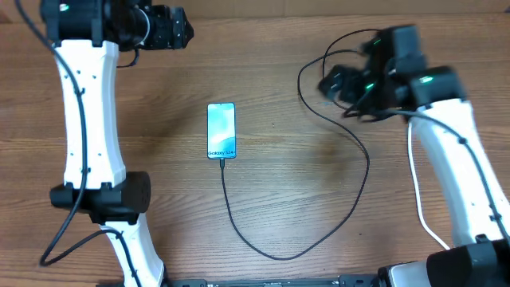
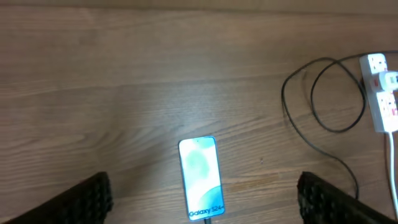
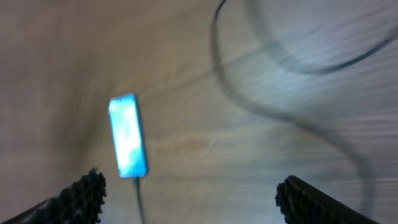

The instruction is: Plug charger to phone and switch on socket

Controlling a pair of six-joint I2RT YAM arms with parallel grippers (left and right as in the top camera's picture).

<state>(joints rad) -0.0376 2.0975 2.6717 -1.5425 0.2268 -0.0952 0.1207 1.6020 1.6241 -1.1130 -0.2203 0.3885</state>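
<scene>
Wood worktop (image 1: 279, 48). Your left fingers (image 2: 87, 199) stand wide apart and hold nothing. Your right fingers (image 3: 311, 199) are also spread wide and empty; that view is blurred. The charger (image 1: 279, 257) loops across the worktop, one end at the phone (image 1: 221, 131), the other running toward the socket (image 2: 382, 93) at far right. The phone lies flat mid-worktop, screen lit, connector touching its lower edge.

Only readable text: "Galaxy S24" on the phone (image 1: 221, 131) screen, at its lower end, centre of the overhead frame. Left wrist view: same line on the phone (image 2: 200, 177), bottom centre. Right wrist view: too blurred to read. Red marks on the socket (image 2: 384, 93), right edge: too small to read.
</scene>
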